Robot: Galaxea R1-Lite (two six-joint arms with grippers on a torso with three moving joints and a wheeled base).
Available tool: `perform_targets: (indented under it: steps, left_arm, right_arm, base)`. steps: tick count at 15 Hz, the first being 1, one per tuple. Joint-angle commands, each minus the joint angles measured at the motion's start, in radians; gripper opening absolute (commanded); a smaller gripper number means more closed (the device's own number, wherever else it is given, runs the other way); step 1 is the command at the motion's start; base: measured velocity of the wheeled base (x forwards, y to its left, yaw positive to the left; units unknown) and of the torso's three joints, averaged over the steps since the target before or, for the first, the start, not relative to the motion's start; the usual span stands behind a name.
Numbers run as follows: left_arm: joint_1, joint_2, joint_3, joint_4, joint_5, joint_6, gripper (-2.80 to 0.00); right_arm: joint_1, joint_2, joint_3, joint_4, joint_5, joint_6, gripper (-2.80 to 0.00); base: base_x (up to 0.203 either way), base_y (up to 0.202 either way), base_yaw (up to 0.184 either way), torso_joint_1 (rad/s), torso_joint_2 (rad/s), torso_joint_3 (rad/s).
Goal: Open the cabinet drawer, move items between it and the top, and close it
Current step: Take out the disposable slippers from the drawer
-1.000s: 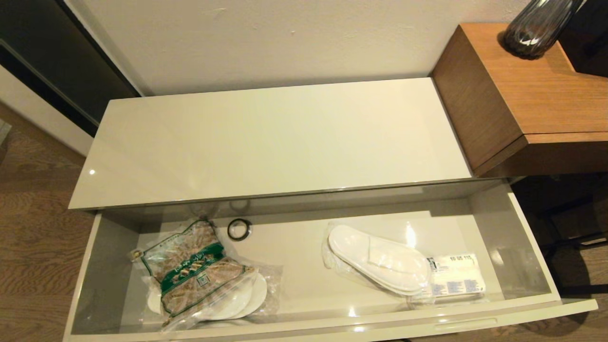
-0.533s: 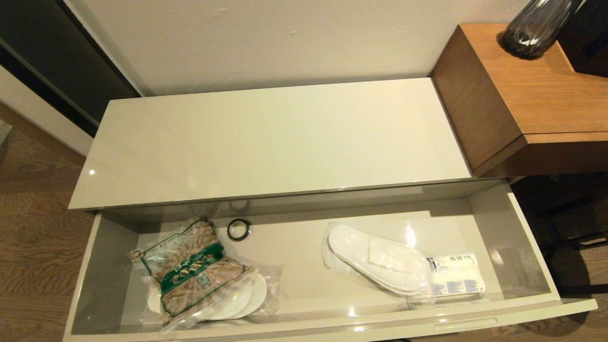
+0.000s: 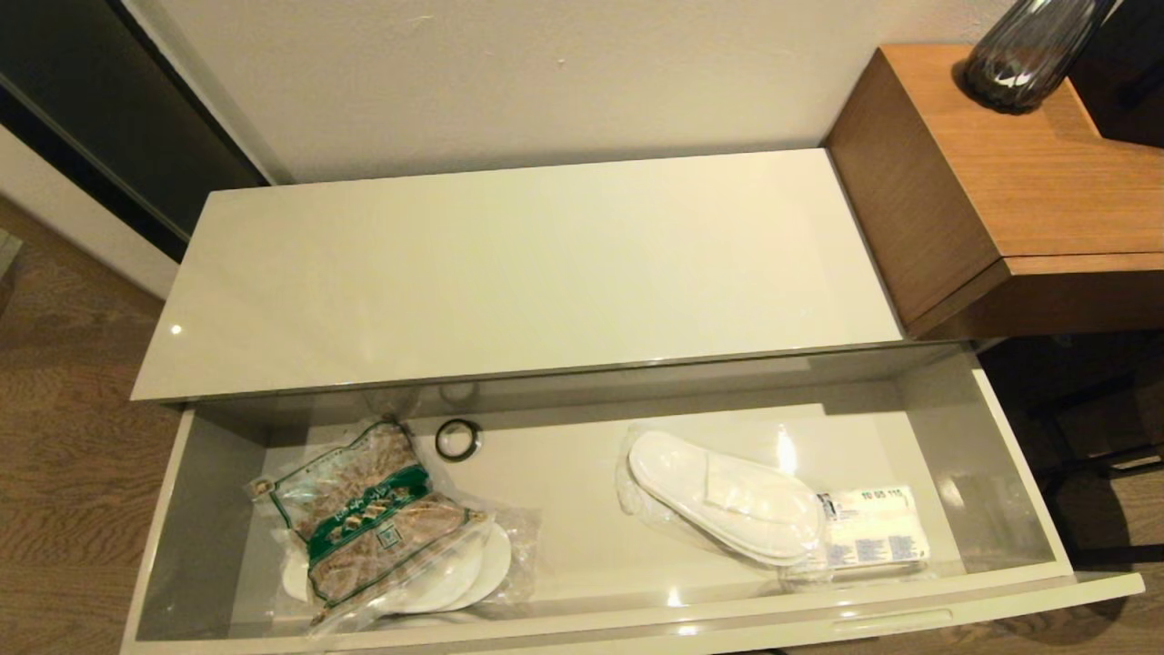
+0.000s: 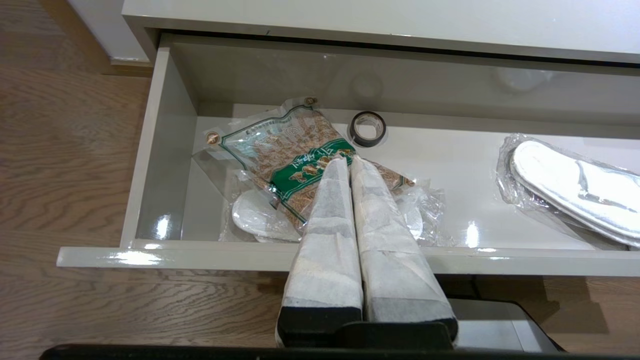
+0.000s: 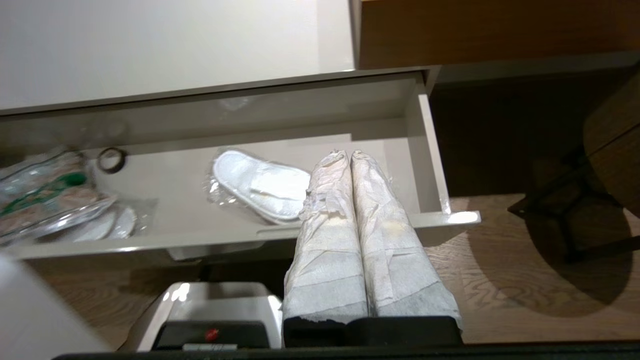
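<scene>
Head view shows you the drawer [image 3: 1018,473] pulled open with the wrapped slippers [image 3: 727,496] and white packet [image 3: 873,537] inside at its right end, while both the left gripper [image 4: 346,161] and right gripper [image 5: 343,155] sit pinched closed, holding nothing.

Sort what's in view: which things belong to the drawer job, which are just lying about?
Job:
- drawer, pulled open
- cabinet top
- wrapped slippers, in the drawer
- blue-label packet, beside the slippers

Lying about:
- green-label bag, lying on another slipper pack
- black ring
- wooden block with dark vase
</scene>
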Motion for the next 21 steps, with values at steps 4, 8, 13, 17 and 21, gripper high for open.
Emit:
perform_targets:
  steps: [4, 8, 13, 17, 21]
  left_arm:
    - [0.0, 0.001, 0.0, 0.0, 0.0, -0.001, -2.8]
    - [0.0, 0.001, 0.0, 0.0, 0.0, -0.001, -2.8]
    - [0.0, 0.001, 0.0, 0.0, 0.0, -0.001, -2.8]
    - [0.0, 0.001, 0.0, 0.0, 0.0, -0.001, -2.8]
    - [0.0, 0.001, 0.0, 0.0, 0.0, -0.001, -2.8]
  right_arm:
    - [0.001, 0.003, 0.283, -0.25, -0.019, -0.012, -2.8]
    - [0.001, 0.003, 0.438, -0.396, -0.02, -0.04, -2.8]
    - [0.001, 0.003, 0.758, -0.708, -0.027, -0.116, -2.8]
    - [0.001, 0.003, 0.871, -0.747, -0.026, -0.113, -2.8]
    - [0.001, 0.003, 0.875, -0.759, -0.028, -0.081, -2.8]
  base:
    - [0.0, 0.0, 0.0, 0.0, 0.0, 0.0]
    - [0.0, 0.0, 0.0, 0.0, 0.0, 0.0]
    - [0.0, 0.0, 0.0, 0.0, 0.0, 0.0]
    - [0.0, 0.0, 0.0, 0.0, 0.0, 0.0]
    - [0.0, 0.0, 0.0, 0.0, 0.0, 0.0]
